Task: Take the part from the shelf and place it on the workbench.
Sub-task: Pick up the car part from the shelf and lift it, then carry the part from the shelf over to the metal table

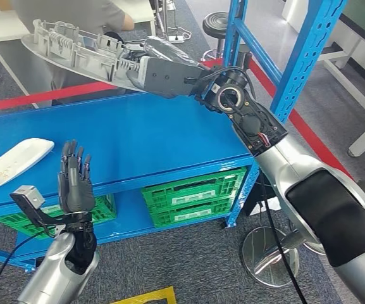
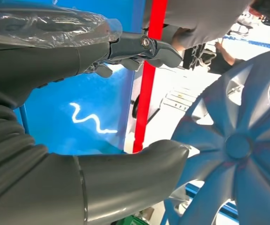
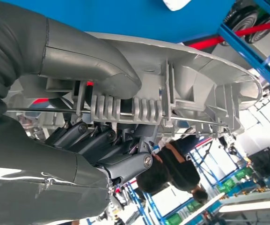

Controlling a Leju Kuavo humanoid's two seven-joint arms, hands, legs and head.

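I've got the part (image 1: 75, 47) in my right hand (image 1: 163, 75), raised above the blue shelf (image 1: 137, 139). It's a round, spoked, light-grey plastic wheel cover, smooth on one face, its ribbed, clipped back turned up toward me. It lies almost level, the free edge pointing toward ten o'clock from my grip. In the right wrist view my thumb (image 3: 91, 61) presses one face and my fingers (image 3: 91, 140) wrap the other. My left hand (image 1: 75, 180) stands released at seven o'clock, fingers spread, holding nothing.
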